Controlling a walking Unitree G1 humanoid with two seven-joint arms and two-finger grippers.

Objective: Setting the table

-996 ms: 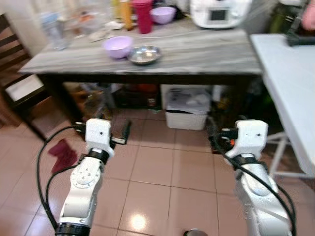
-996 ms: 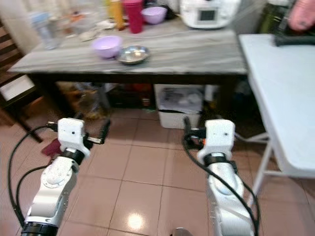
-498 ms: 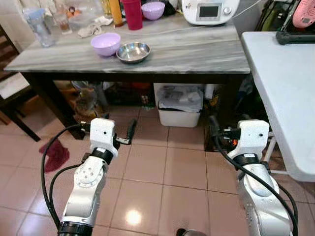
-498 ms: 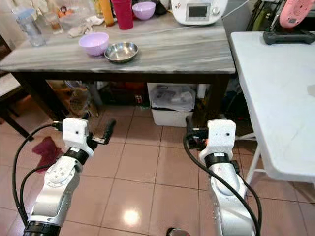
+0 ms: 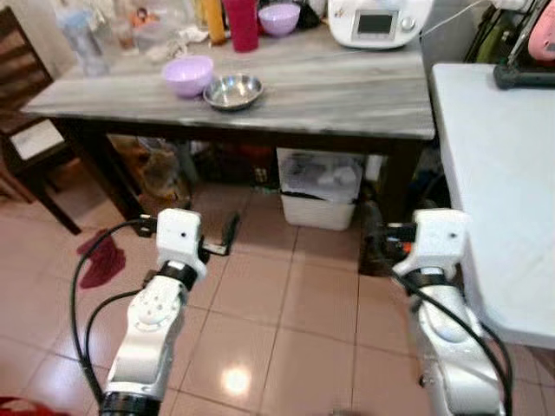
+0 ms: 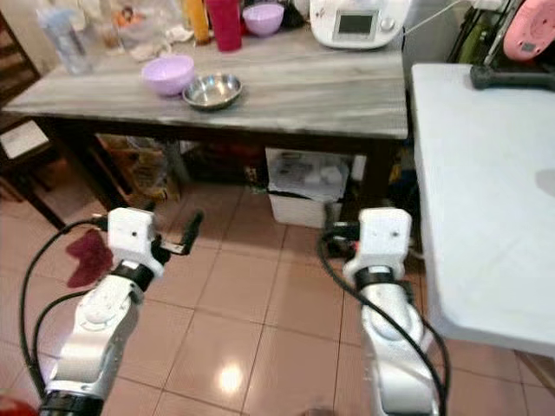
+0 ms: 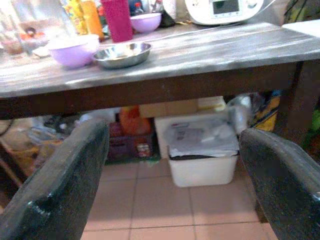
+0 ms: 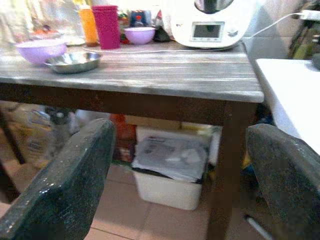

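Facing grey marble table (image 5: 347,91) on tiled floor (image 5: 295,303), left pincer (image 7: 170,165) and right pincer (image 8: 175,170) spread, empty

Two tables stand in the kitchen: a grey-topped table (image 5: 347,91) bearing two lilac bowls (image 5: 188,74) (image 5: 279,17), one steel bowl (image 5: 232,90), one red cup (image 5: 243,22) and one white appliance (image 5: 379,19), with a white table (image 5: 494,173) at three o'clock.

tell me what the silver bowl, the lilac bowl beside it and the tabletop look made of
Silver bowl: likely stainless steel, shiny with bright reflections. Lilac bowl: probably plastic, matte, even pastel colour. Tabletop: grey streaked surface, could be marble or a laminate imitation; the dark frame below looks wooden.
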